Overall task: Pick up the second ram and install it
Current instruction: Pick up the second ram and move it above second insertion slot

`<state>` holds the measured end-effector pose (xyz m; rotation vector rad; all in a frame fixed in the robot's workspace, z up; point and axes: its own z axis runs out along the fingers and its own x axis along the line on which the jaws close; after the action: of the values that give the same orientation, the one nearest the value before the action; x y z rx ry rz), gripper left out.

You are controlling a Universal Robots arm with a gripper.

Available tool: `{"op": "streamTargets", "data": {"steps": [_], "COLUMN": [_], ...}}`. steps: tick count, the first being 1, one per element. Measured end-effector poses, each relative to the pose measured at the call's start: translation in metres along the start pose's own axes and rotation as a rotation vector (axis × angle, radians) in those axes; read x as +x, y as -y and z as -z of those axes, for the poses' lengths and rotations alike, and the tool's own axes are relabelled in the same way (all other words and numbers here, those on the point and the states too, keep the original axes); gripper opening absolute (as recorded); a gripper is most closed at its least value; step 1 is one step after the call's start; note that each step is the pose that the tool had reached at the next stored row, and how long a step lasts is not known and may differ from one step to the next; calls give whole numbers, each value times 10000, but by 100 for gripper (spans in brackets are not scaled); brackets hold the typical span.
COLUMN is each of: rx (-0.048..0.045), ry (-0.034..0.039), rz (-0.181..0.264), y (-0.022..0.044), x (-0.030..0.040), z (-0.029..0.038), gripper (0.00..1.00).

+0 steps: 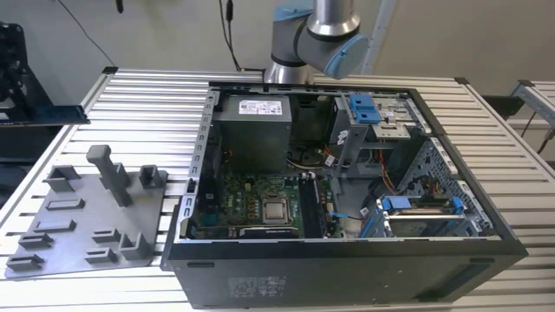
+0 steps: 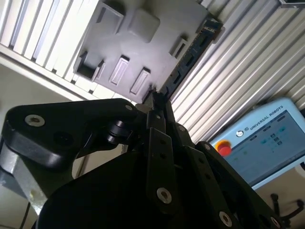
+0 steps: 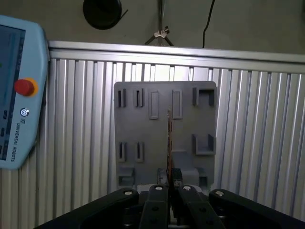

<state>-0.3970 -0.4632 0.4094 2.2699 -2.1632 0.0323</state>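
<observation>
The second ram is a thin dark strip seen edge-on, rising from between my fingertips over the grey holder plate. In the second wrist view the second ram runs as a long dark stick from my gripper along the edge of the plate. My gripper is shut on the stick near its middle. I cannot tell whether the stick still touches the plate. The open computer case shows its motherboard with the silver processor and dark memory slots beside it.
The grey holder plate with a tall post lies on the slatted aluminium table at the exterior view's left of the case. A teach pendant lies beside the plate. The arm's base and shoulder stand behind the case.
</observation>
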Motion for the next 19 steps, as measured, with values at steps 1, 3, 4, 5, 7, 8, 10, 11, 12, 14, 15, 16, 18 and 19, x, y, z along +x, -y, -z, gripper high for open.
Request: {"op": "streamTargets", "data": {"steps": [1, 3, 4, 5, 7, 8, 10, 11, 12, 14, 15, 16, 18, 19], "rx": [0, -1, -1, -2, -3, -3, -5, -6, -7, -9, -10, -11, -12, -13], "ry": [0, 0, 1, 1, 1, 0, 1, 0, 1, 1, 1, 1, 1, 1], "rz": [0, 0, 0, 0, 0, 0, 0, 0, 0, 0, 1, 0, 0, 0], "y": [22, 63, 83, 104, 142, 161, 204, 226, 250, 299, 321, 344, 391, 413], "x": [2, 4, 5, 6, 8, 10, 13, 14, 16, 20, 22, 23, 26, 28], "z": [-1, -1, -1, -2, -2, -2, -3, -3, -3, -4, -4, -4, -5, -5], "gripper": [14, 14, 14, 14, 14, 14, 14, 14, 14, 14, 14, 14, 14, 14]}}
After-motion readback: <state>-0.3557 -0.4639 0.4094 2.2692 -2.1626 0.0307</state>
